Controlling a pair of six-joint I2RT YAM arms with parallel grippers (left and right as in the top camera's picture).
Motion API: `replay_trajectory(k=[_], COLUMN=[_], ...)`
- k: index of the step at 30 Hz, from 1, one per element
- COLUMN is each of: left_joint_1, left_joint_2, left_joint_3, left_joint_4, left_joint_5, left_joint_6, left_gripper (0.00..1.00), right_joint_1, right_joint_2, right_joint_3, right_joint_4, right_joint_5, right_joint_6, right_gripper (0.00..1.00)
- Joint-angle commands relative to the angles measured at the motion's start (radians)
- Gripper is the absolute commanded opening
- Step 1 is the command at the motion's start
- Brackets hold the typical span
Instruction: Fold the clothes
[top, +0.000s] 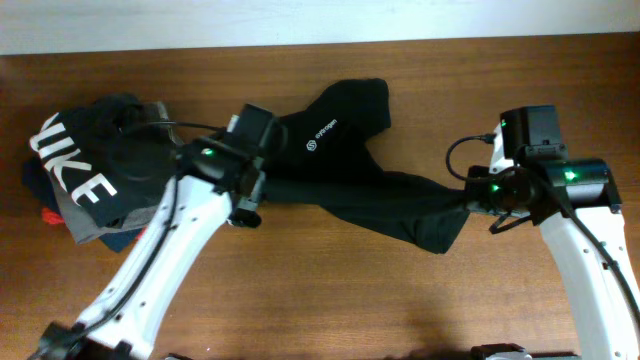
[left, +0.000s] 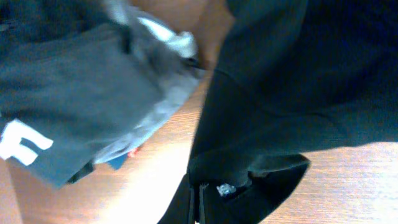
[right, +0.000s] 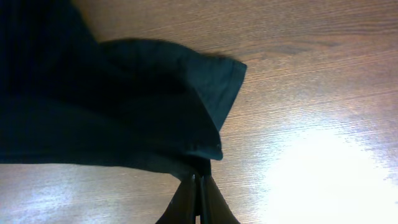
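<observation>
1 black T-shirt (top: 340, 130) stretched btwn left gripper (left: 199, 202) & right gripper (right: 198, 190), both clamped on it; 1 pile (top: 90, 180) beside.

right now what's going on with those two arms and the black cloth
Two robot arms hold a black T-shirt between them, low over a wooden table. The left tool is pinched shut on one end, close to a pile of other clothes. The right tool is pinched shut on the opposite end. The shirt is twisted and bunched, not yet folded.
</observation>
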Motion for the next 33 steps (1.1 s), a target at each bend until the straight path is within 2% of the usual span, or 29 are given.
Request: replay_trajectory(k=[1, 7, 12, 20, 25, 33], left_joint_1=[0.023, 0.024, 0.023, 0.023, 0.023, 0.023], left_joint_2=[-0.046, -0.142, -0.232, -0.298, -0.297, -0.277], left_joint_3=[0.01, 0.088, 0.288, 0.722, 0.892, 0.919], left_joint_4=[-0.01, -0.022, -0.06, -0.077, -0.1, -0.123], left_joint_5=[-0.042, -0.02, 0.029, 0.181, 0.244, 0.249], left_joint_6=[-0.031, -0.031, -0.019, 0.163, 0.233, 0.24], left_gripper=[0.0, 0.0, 0.0, 0.0, 0.0, 0.0], right_joint_1=[-0.026, -0.05, -0.05, -0.05, -0.05, -0.05], right_joint_2=[-0.008, -0.045, -0.087, -0.106, -0.106, -0.089], right_joint_3=[0.02, 0.154, 0.375, 0.837, 1.057, 1.114], right_joint_4=[-0.002, -0.066, -0.159, -0.311, -0.382, -0.461], right_joint_5=[0.033, 0.039, 0.039, 0.039, 0.039, 0.066], right_joint_6=[-0.021, -0.042, -0.042, -0.041, -0.042, -0.041], right_gripper=[0.04, 0.04, 0.04, 0.04, 0.04, 0.04])
